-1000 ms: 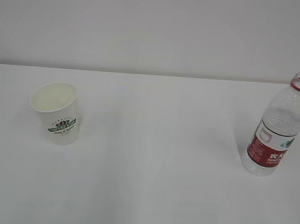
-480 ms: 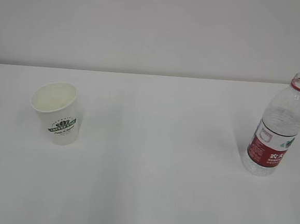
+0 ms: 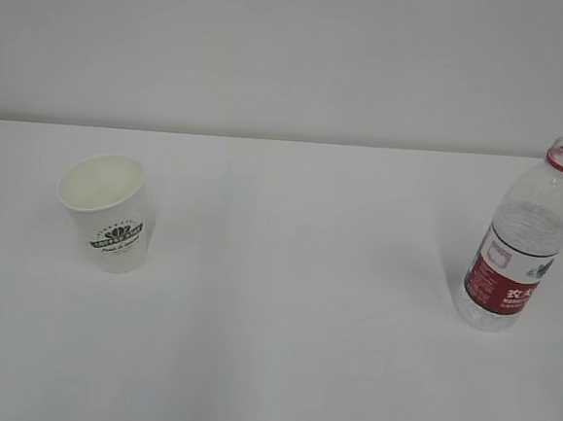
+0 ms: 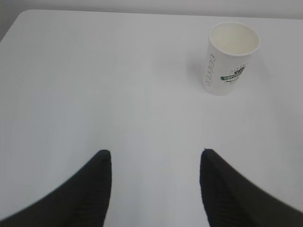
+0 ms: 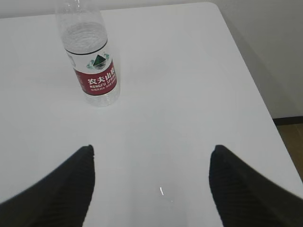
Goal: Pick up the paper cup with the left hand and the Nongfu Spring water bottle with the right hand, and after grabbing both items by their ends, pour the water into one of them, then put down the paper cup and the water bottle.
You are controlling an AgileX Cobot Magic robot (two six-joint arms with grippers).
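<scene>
The white paper cup (image 3: 106,211) with a green logo stands upright on the left of the table; in the left wrist view the paper cup (image 4: 229,59) is far ahead and to the right. My left gripper (image 4: 155,153) is open, with only bare table between its fingers. The Nongfu Spring water bottle (image 3: 520,251), clear with a red label and no cap, stands upright at the right. In the right wrist view the bottle (image 5: 92,61) is ahead and to the left of my open, empty right gripper (image 5: 151,149). Neither arm shows in the exterior view. Whether there is water in either vessel I cannot tell.
The white table (image 3: 284,299) meets a pale wall at the back. Its right edge and rounded far corner (image 5: 215,9) show in the right wrist view, with floor beyond. The table's far left corner (image 4: 19,16) shows in the left wrist view.
</scene>
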